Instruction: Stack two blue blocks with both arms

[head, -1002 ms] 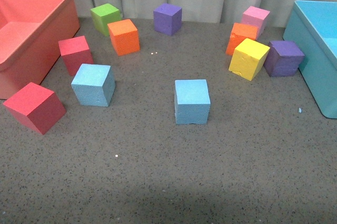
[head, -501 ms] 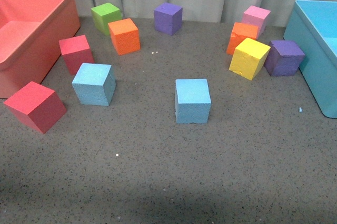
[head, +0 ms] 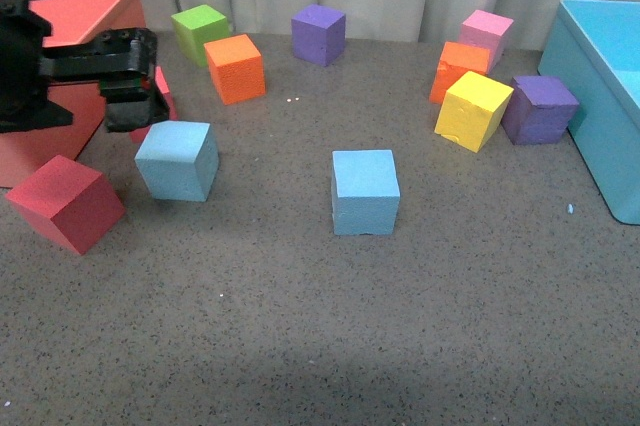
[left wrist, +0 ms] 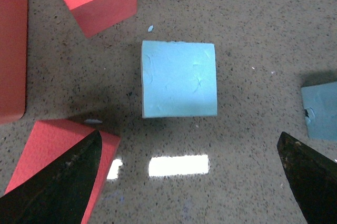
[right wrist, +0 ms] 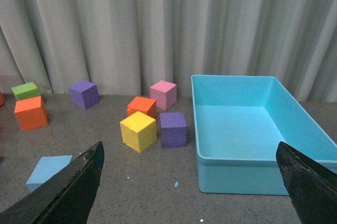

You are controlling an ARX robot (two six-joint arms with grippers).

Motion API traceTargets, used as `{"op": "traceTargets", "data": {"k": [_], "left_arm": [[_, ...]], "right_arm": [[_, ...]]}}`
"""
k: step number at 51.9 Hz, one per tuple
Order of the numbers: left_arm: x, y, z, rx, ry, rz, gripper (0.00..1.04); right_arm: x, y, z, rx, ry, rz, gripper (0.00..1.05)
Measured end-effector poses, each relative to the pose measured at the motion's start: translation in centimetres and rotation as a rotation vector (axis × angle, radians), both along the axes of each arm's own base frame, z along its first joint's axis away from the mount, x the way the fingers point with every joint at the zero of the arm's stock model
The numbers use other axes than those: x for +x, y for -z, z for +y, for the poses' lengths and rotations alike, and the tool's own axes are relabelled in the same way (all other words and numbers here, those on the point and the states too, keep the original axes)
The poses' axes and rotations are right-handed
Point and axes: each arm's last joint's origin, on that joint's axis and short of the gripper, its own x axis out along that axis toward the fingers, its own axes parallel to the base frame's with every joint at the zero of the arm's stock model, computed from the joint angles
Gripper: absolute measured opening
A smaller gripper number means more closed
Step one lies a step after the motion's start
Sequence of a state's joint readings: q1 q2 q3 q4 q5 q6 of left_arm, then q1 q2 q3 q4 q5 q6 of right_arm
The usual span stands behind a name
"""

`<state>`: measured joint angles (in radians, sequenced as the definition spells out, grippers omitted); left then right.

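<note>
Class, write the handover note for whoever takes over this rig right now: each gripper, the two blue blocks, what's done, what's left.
Left gripper: open, empty, fingers spread, close to the left blue block but not touching it.
Right gripper: open, empty, outside the front view.
Centre blue block: flat on the table, apart from the other one.
Done: nothing gripped, nothing stacked.
Left: grasp one blue block and set it on top of the other.
</note>
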<state>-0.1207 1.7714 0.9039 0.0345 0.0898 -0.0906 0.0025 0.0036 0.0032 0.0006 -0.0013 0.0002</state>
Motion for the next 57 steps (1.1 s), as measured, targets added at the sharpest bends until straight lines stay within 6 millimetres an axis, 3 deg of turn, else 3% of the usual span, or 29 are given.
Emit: {"op": "traceTargets", "data": {"k": [7,20,38,49,57], "left_arm": [[2.9,1.4,-0.5,-0.011,-0.007,0.068,0.98],[5.6,2.4,-1.0,0.01,-0.011,0.141,0.98],[7.4,4.0,-2.2,0.002,-0.018,0.241,0.98],[8.1,6.6,-3.2,0.041,-0.024,0.332,0.98],[8.4,6.6,-3.3,0.04,-0.026,0.327,0.76]], "right_arm": [[0.0,0.0,0.0,0.0,0.0,0.0,0.95],[0.0,0.0,0.0,0.0,0.0,0.0,0.95],[0.0,0.0,0.0,0.0,0.0,0.0,0.95],[0.0,0.0,0.0,0.0,0.0,0.0,0.95],[0.0,0.0,0.0,0.0,0.0,0.0,0.95]]}}
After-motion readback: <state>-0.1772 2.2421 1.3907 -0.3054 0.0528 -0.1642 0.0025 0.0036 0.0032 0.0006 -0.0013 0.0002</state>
